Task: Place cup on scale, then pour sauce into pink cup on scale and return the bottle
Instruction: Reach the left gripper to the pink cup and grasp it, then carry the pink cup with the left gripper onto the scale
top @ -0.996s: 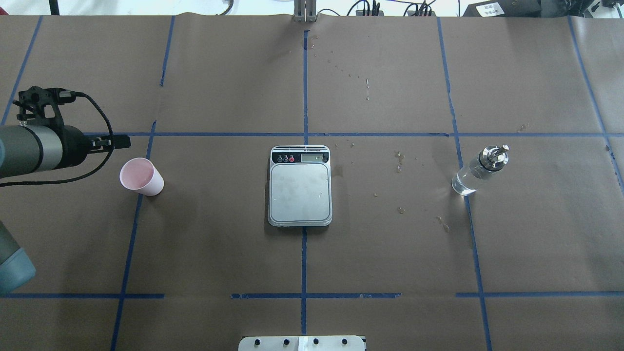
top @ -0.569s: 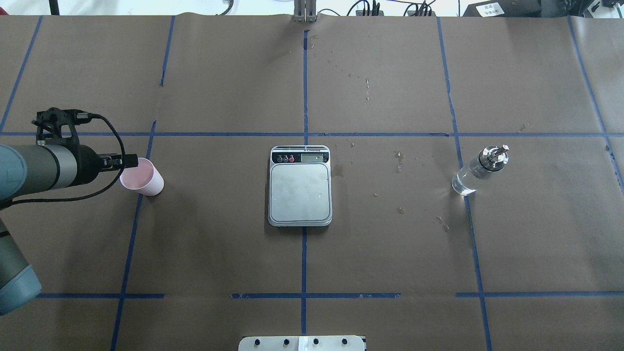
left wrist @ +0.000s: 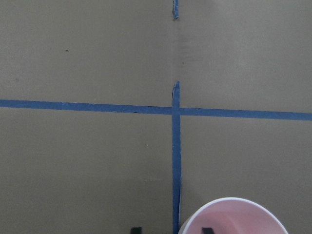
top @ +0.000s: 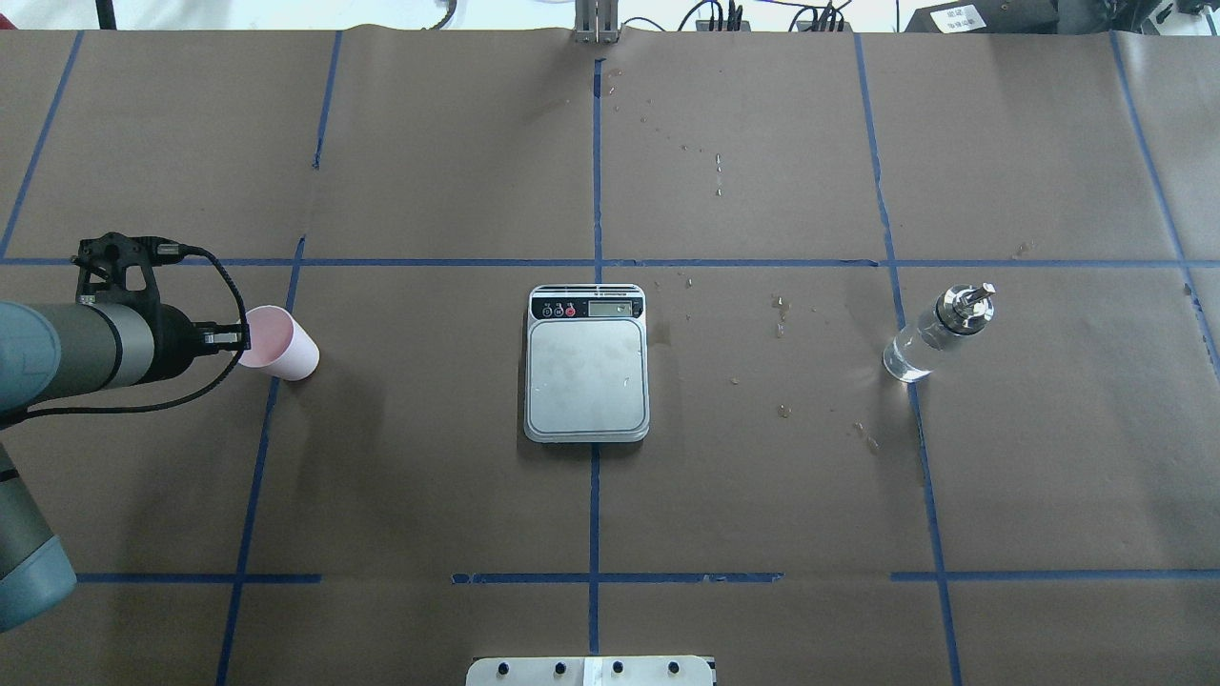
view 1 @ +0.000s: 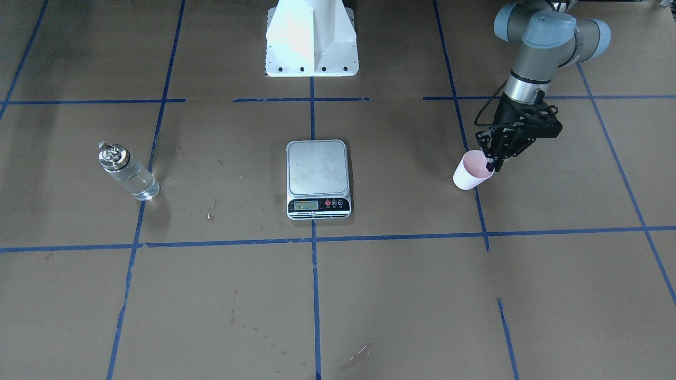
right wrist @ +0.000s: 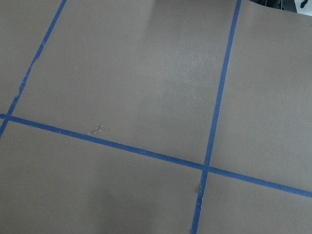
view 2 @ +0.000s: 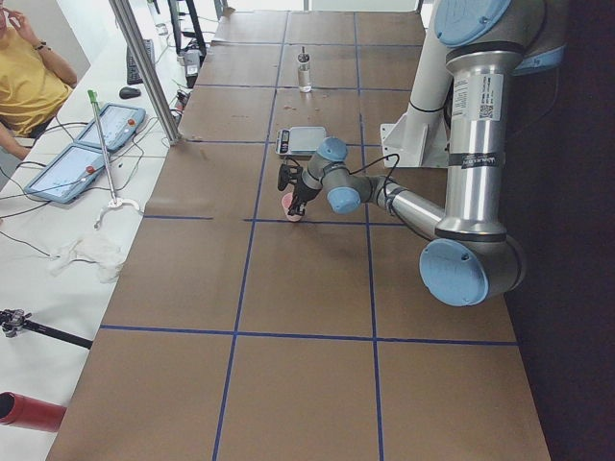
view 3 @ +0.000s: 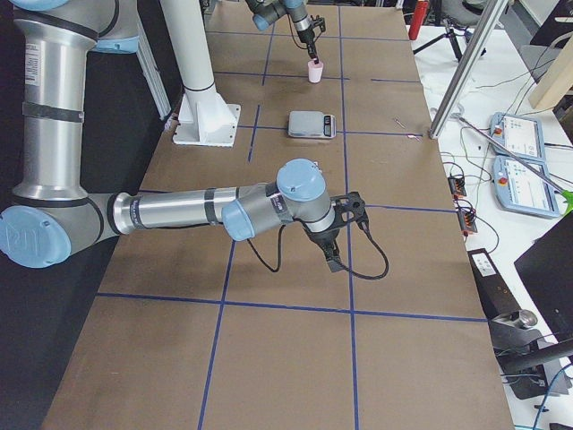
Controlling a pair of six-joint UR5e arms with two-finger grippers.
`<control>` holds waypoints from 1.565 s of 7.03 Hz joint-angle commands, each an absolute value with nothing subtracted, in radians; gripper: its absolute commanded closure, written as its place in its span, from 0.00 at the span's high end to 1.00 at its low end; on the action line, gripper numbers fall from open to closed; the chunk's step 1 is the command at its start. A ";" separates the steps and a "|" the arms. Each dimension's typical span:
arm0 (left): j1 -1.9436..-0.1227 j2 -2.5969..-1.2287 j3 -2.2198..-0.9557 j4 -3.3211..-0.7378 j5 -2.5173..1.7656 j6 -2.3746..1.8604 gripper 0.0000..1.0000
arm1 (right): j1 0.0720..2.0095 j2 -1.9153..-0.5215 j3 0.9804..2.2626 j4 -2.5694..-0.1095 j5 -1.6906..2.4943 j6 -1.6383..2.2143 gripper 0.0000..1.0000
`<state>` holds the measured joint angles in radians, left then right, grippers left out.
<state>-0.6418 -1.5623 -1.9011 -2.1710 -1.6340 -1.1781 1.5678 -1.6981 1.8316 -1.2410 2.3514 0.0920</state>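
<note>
I see the cup (top: 282,345) standing upright on the desk (top: 429,476), well left of the scale (top: 586,376). My left end effector (top: 242,335) is spread across its rim, with one finger (left wrist: 207,230) inside and the other outside, not pinching the wall. The bottle (top: 939,333) stands well right of the scale. The right end effector (view 3: 336,258) hangs over the desk, and I cannot tell whether it is spread or closed.

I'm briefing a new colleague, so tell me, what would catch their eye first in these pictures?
The left tool is poised at the rim of the pink cup, on the left of the overhead view, one finger inside it. The steel scale sits unloaded at the centre, and the glass bottle stands alone far right.
</note>
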 commanded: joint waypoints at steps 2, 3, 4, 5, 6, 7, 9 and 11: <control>-0.641 -1.575 -1.989 -2.116 -1.641 -1.170 0.00 | 1.568 -1.698 1.833 -1.241 2.352 0.092 1.00; -0.638 -1.622 -2.052 -1.998 -1.643 -1.175 0.00 | 1.568 -1.698 1.833 -1.241 2.353 0.092 1.00; -0.637 -1.719 -2.059 -1.900 -1.638 -1.186 0.00 | 1.568 -1.700 1.833 -1.241 2.358 0.091 1.00; -0.621 -1.830 -2.049 -1.802 -1.634 -1.230 0.00 | 1.568 -1.700 1.833 -1.241 2.371 0.091 1.00; -0.574 -1.964 -2.043 -1.651 -1.631 -1.273 0.00 | 1.568 -1.703 1.833 -1.241 2.379 0.091 1.00; -0.536 -2.044 -2.008 -1.613 -1.588 -1.337 0.00 | 1.568 -1.704 1.833 -1.239 2.379 0.091 1.00; -0.469 -2.185 -1.887 -1.612 -1.505 -1.399 0.00 | 1.568 -1.704 1.835 -1.241 2.382 0.091 1.00; -0.454 -2.255 -1.786 -1.621 -1.470 -1.413 0.00 | 1.568 -1.706 1.836 -1.241 2.390 0.092 1.00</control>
